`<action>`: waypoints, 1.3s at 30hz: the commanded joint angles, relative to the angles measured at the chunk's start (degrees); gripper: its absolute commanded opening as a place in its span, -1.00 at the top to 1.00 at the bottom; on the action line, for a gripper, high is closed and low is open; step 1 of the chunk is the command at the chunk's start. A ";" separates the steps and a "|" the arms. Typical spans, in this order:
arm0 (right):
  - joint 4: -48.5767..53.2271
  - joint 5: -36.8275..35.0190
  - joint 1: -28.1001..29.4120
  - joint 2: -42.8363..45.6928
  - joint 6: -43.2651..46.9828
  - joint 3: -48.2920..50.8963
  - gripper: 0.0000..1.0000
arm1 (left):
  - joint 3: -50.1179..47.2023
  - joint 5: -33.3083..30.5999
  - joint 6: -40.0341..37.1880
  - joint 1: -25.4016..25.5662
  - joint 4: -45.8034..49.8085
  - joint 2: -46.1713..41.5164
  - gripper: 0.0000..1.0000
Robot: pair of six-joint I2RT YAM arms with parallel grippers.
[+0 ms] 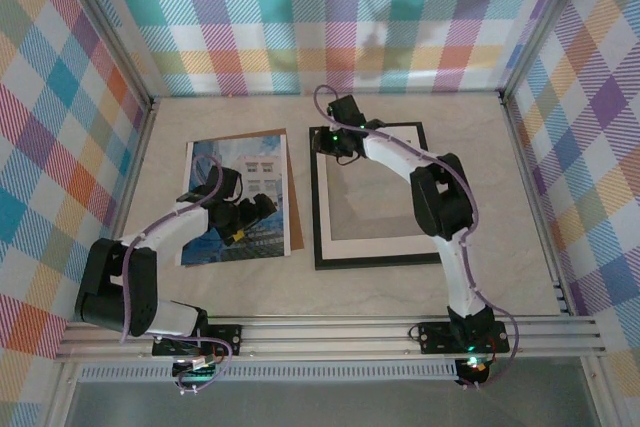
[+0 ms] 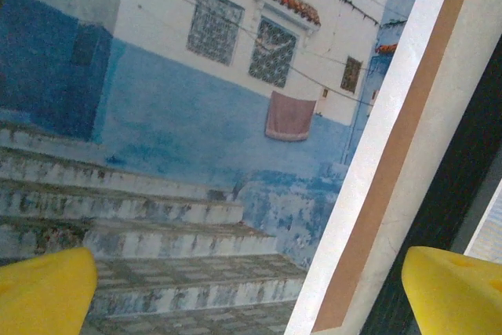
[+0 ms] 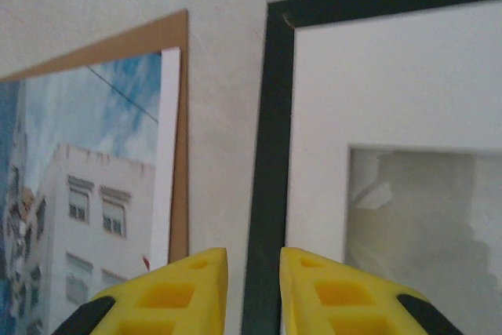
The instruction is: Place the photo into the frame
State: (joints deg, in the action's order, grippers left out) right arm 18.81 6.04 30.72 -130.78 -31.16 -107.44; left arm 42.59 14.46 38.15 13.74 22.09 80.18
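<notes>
The photo [image 1: 262, 172], a blue and white print of buildings, lies flat at the left of the table on a brown backing board [image 1: 295, 209]. My left gripper [image 1: 245, 215] hovers low over the photo [image 2: 196, 115], open wide [image 2: 249, 288] with nothing between its yellow fingers [image 2: 47, 292]. The black frame [image 1: 320, 217] lies to the right with a white mat [image 1: 372, 243] inside it. My right gripper [image 1: 330, 142] is at the frame's far left corner. Its fingers [image 3: 176, 288] are part open above the left rail [image 3: 273, 131], and the gripper [image 3: 253, 260] is not holding it.
The backing board [image 3: 179, 115] sticks out past the photo [image 3: 86, 170] on its top and right sides. A narrow strip of bare table [image 3: 220, 115] separates board and frame. Checked walls [image 1: 330, 17] enclose the table on three sides.
</notes>
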 commanded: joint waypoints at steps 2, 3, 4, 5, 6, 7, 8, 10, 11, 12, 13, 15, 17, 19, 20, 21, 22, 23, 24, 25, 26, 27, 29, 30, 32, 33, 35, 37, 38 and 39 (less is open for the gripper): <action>-0.92 2.36 -0.31 -5.96 -0.98 -9.76 0.50 | 1.27 0.63 -0.30 -0.64 -1.06 -0.08 -1.00; -0.16 1.69 -0.31 -7.51 -0.93 -12.04 0.50 | 1.20 0.74 -0.38 -0.64 -1.04 -0.16 -0.99; 0.47 1.08 -0.39 -8.62 -1.24 -13.57 0.49 | 1.19 0.83 -0.49 -0.64 -1.08 -0.14 -0.99; 1.17 0.53 -0.44 -10.03 -1.57 -15.56 0.48 | 1.20 0.96 -0.61 -0.65 -1.08 -0.05 -1.00; 1.70 0.09 -0.55 -11.17 -2.07 -17.23 0.45 | 1.21 1.14 -0.70 -0.64 -1.23 0.08 -0.99; 2.43 -0.70 -0.64 -11.99 -2.63 -18.17 0.40 | 1.18 1.26 -0.71 -0.64 -1.33 0.16 -1.00; 2.94 -1.68 -0.74 -12.74 -3.25 -18.88 0.32 | 1.19 1.52 -0.79 -0.64 -1.50 0.36 -1.00; 2.57 -1.68 -1.36 -13.59 -4.27 -19.04 0.16 | 1.18 1.95 -0.80 -0.64 -1.63 0.43 -0.99; 2.58 -1.04 -1.76 -13.93 -5.15 -19.12 0.10 | 1.18 2.13 -0.88 -0.64 -1.62 0.51 -0.99; 2.43 -0.28 -2.13 -14.19 -5.74 -19.21 0.05 | 1.19 2.15 -0.90 -0.64 -1.63 0.56 -0.99; 2.29 0.32 -2.30 -14.36 -6.01 -19.22 0.03 | 1.23 2.23 -0.95 -0.64 -1.55 0.45 -0.99; 2.62 0.61 -2.29 -14.62 -5.48 -19.51 -0.03 | 1.33 2.31 -0.93 -0.64 -1.48 0.36 -0.99; 3.73 0.60 -2.27 -14.75 -5.14 -19.82 -0.07 | 1.38 2.33 -0.89 -0.64 -1.30 0.30 -0.99; 4.90 0.37 -2.49 -14.66 -5.07 -19.70 -0.10 | 1.44 2.25 -0.90 -0.64 -1.04 0.10 -1.00; 5.20 0.70 -2.55 -14.82 -5.23 -19.74 -0.12 | 1.49 2.25 -0.97 -0.60 -0.92 0.03 -0.99; 5.36 1.36 -2.83 -15.07 -5.35 -19.73 -0.14 | 1.49 2.24 -1.08 -0.64 -0.81 -0.11 -0.99; 5.59 1.87 -3.07 -15.33 -5.57 -19.74 -0.14 | 1.48 2.24 -1.19 -0.64 -0.64 -0.08 -1.00; 5.87 2.55 -3.37 -15.62 -5.98 -19.76 -0.14 | 1.45 2.28 -1.20 -0.64 -0.49 -0.22 -1.00; 6.29 2.88 -3.63 -15.64 -6.18 -19.70 -0.14 | 1.52 2.24 -1.28 -0.64 -0.25 -0.25 -0.99; 6.43 3.01 -3.75 -15.32 -5.96 -19.45 -0.14 | 1.41 2.23 -1.38 -0.64 0.02 -0.49 -0.99; 6.34 2.85 -3.73 -14.81 -5.46 -19.14 -0.14 | 1.32 2.17 -1.41 -0.59 0.18 -0.67 -1.00; 6.24 2.68 -3.66 -14.34 -5.03 -18.74 -0.15 | 1.26 1.98 -1.50 -0.64 0.34 -0.89 -1.00; 6.84 2.15 -3.80 -13.43 -4.71 -18.69 -0.15 | 1.22 1.72 -1.59 -0.64 0.66 -1.18 -1.00; 7.04 2.20 -3.78 -13.04 -4.27 -18.69 -0.15 | 1.24 1.63 -1.59 -0.64 0.77 -1.42 -0.99; 7.45 2.44 -3.82 -12.14 -3.42 -18.69 -0.15 | 1.22 1.63 -1.63 -0.64 0.99 -1.59 -1.00; 7.39 2.88 -3.69 -11.36 -2.89 -18.49 -0.15 | 1.18 1.54 -1.82 -0.64 1.09 -1.69 -1.00; 7.61 3.58 -3.57 -9.32 -2.12 -17.74 -0.16 | 1.52 0.83 -2.32 -0.64 1.74 -2.14 -0.99; 8.80 4.36 -3.25 -6.27 -1.23 -16.60 -0.17 | 2.05 -0.57 -3.02 -0.88 2.96 -2.95 -0.99; 9.75 4.80 -2.96 -4.92 -0.88 -15.90 -0.17 | 2.23 -1.22 -3.28 -1.05 3.40 -3.52 -0.99; 10.99 5.20 -2.63 -3.16 -0.65 -14.60 -0.18 | 2.24 -1.58 -3.43 -1.52 3.65 -4.09 -0.99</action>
State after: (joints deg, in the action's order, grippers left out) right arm 26.39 9.02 27.46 -141.86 -33.89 -123.26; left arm 42.96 14.85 36.53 13.58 23.00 78.65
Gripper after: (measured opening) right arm 0.588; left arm 0.997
